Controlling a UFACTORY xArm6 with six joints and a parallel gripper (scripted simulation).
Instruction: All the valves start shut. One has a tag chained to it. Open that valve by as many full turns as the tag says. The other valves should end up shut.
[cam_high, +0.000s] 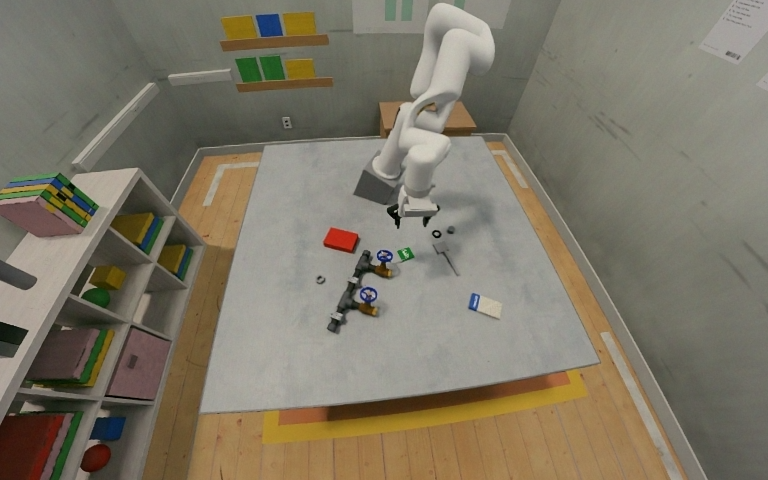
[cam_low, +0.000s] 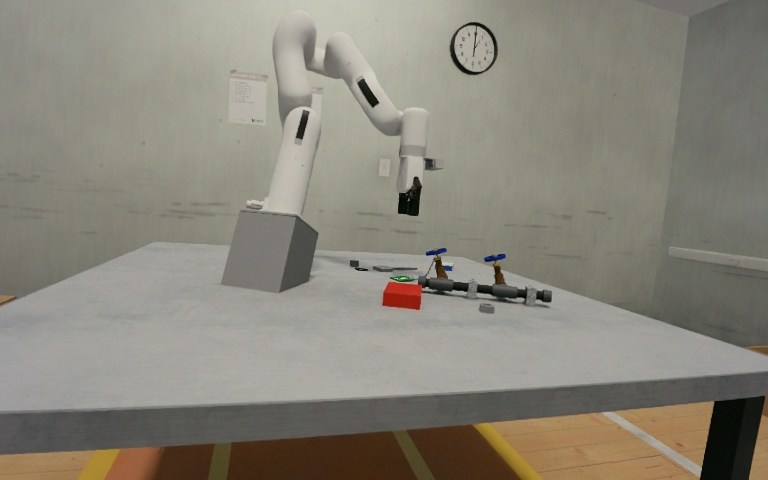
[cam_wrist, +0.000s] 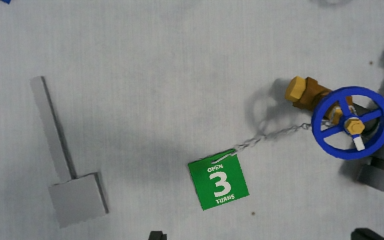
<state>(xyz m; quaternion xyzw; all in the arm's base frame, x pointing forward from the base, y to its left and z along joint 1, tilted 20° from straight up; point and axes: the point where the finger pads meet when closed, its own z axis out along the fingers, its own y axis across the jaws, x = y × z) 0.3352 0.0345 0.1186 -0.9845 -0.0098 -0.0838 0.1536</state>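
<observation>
A dark pipe (cam_high: 350, 288) (cam_low: 481, 289) lies on the grey table (cam_high: 294, 186) (cam_low: 169, 316) with two blue-handwheel valves. The far valve (cam_high: 384, 255) (cam_low: 436, 251) (cam_wrist: 350, 122) has a thin chain (cam_wrist: 272, 135) to a green tag (cam_high: 404, 254) (cam_low: 401, 277) (cam_wrist: 218, 180) that reads "OPEN 3 TURNS". The near valve (cam_high: 368, 294) (cam_low: 495, 258) has no tag. My gripper (cam_high: 412, 220) (cam_low: 408, 204) is open and empty. It hangs well above the table, over the tag and a little right of the tagged valve. Only its fingertips show at the bottom edge of the wrist view.
A red block (cam_high: 340, 239) (cam_low: 402, 295) lies left of the pipe. A grey flat tool (cam_high: 445, 255) (cam_wrist: 65, 165), a black ring (cam_high: 436, 233), a small grey cylinder (cam_high: 450, 229), a nut (cam_high: 322, 281) (cam_low: 485, 307) and a blue-white card (cam_high: 484, 305) lie around. A shelf unit (cam_high: 84, 294) stands left of the table.
</observation>
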